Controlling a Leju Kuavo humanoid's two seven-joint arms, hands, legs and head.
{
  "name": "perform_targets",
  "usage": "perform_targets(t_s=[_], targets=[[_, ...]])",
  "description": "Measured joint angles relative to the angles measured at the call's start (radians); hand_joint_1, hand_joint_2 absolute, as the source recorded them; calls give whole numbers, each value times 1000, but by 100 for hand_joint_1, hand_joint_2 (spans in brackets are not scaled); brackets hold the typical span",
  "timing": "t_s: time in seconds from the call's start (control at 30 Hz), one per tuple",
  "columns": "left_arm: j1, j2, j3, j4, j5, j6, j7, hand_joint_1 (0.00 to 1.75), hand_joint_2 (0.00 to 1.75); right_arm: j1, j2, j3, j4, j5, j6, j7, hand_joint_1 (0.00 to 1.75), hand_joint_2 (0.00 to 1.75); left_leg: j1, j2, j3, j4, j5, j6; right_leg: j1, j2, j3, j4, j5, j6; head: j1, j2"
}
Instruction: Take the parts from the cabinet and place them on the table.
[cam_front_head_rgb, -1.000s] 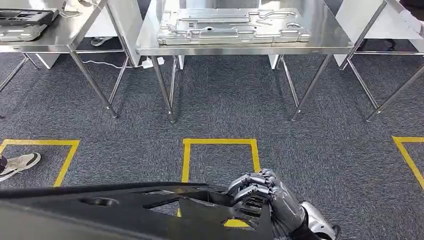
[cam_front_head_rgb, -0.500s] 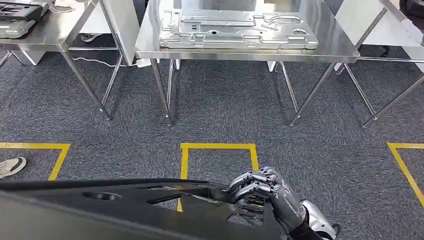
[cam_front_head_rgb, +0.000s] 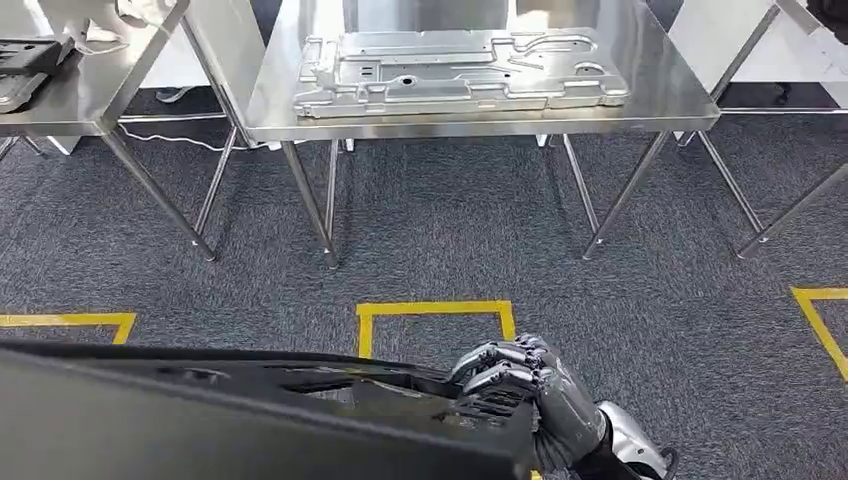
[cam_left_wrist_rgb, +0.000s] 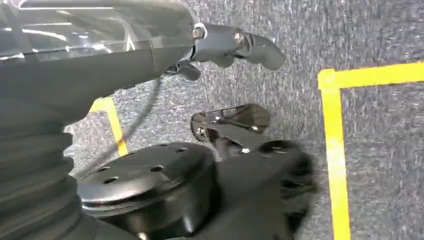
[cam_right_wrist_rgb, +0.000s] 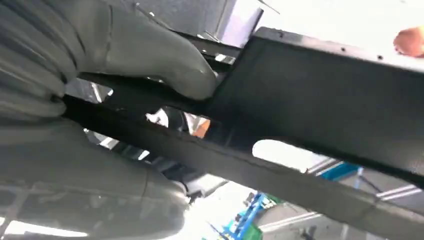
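Head view shows the black panel (cam_front_head_rgb: 250, 415) lying low across the front of the robot, its long axis running side to side, roughly parallel to the near edge of the steel counter (cam_front_head_rgb: 480, 125) ahead. The right hand (cam_front_head_rgb: 525, 395) has its fingers curled over the panel's right end and grips it there. In the right wrist view the same hand (cam_right_wrist_rgb: 100, 70) wraps the part, the grey thumb (cam_right_wrist_rgb: 150, 55) pressed against one face of the dark panel (cam_right_wrist_rgb: 320, 95), close beside a cut-out.

The left hand (cam_left_wrist_rgb: 230, 45) appears in the left wrist view with fingers reaching out beyond a glossy surface. That surface may be the panel's underside, but the picture is too blurred to settle it, so I cannot tell whether this hand is holding anything.

The counter lies straight ahead and well apart from the panel, across a stretch of grey carpet with a yellow floor square (cam_front_head_rgb: 435, 310) between. A silver stamped plate (cam_front_head_rgb: 460, 70) already lies along the counter, its long axis also side to side, covering most of the middle. To the left stands a second counter (cam_front_head_rgb: 80, 100) carrying a dark part (cam_front_head_rgb: 30, 55).

Judging from this, the carry is not yet finished: the panel must travel forward and up, keeping its side-to-side lie, with the right hand the sure bearer.
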Motion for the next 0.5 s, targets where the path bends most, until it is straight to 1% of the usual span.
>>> perform_targets(t_s=[0.03,0.07,0.1,0.13,0.17,0.2,0.23,0.27,0.3,0.33,0.37,0.4,0.43,0.47,0.5], targets=[[1,0,0,0,1,0,0,0,175,3,0,0,0,-8,2,3,175,175,0,0,-13,-5,2,-1,0,2,14,0,-10,1,0,0],[1,1,0,0,2,0,0,0,175,4,0,0,0,-15,5,6,175,175,1,0,-9,-49,30,-2,-1,5,31,0,-21,3,0,0],[0,2,0,0,2,0,0,0,175,4,0,0,0,-17,6,7,175,175,1,0,6,-121,85,0,-3,6,48,0,-33,5,0,0],[1,2,0,0,2,0,0,0,175,4,0,0,0,-18,6,8,175,175,2,0,23,-205,155,0,-4,6,64,0,-45,9,0,0],[3,2,0,0,2,0,0,0,175,5,0,0,0,-19,6,8,175,175,3,0,25,-256,224,2,-4,7,63,0,-56,14,0,0],[2,2,0,0,2,0,0,0,175,6,0,0,1,-20,6,8,175,175,1,1,21,-252,169,7,0,11,73,6,-64,20,0,0],[1,3,0,0,2,0,0,0,175,4,0,0,1,-21,6,8,175,175,-1,1,25,-251,195,14,1,10,70,3,-71,27,0,0],[3,3,1,0,2,0,0,0,175,6,0,1,1,-20,6,9,175,175,-3,2,24,-252,192,22,1,10,82,5,-72,35,0,0],[1,3,0,0,2,0,0,0,175,6,0,1,1,-21,6,8,175,175,-4,2,27,-254,190,28,1,10,86,0,-72,37,0,0],[-1,3,0,0,2,0,-1,0,175,5,0,1,1,-22,6,9,175,175,2,0,36,-258,188,33,1,10,85,7,-75,40,0,0],[-2,5,0,0,2,1,-1,0,175,6,-1,1,1,-22,6,8,175,175,5,0,47,-263,184,38,-1,7,72,38,-73,44,0,0],[-3,5,0,0,2,2,-2,0,175,6,-1,1,1,-22,6,8,175,175,6,0,55,-267,179,44,-1,7,34,98,-86,48,2,0],[-3,5,0,0,2,2,-2,0,175,6,-1,1,1,-23,6,8,175,175,6,1,61,-270,175,46,-3,6,-14,169,-110,50,2,0],[-2,5,0,0,2,2,-2,0,175,8,-2,2,1,-23,6,8,175,175,6,0,67,-271,168,45,-3,6,-64,236,-140,52,2,0],[-1,5,0,0,1,1,-2,0,175,11,-3,2,1,-23,6,9,175,175,6,0,75,-271,160,45,-3,6,-107,283,-161,52,2,0]])
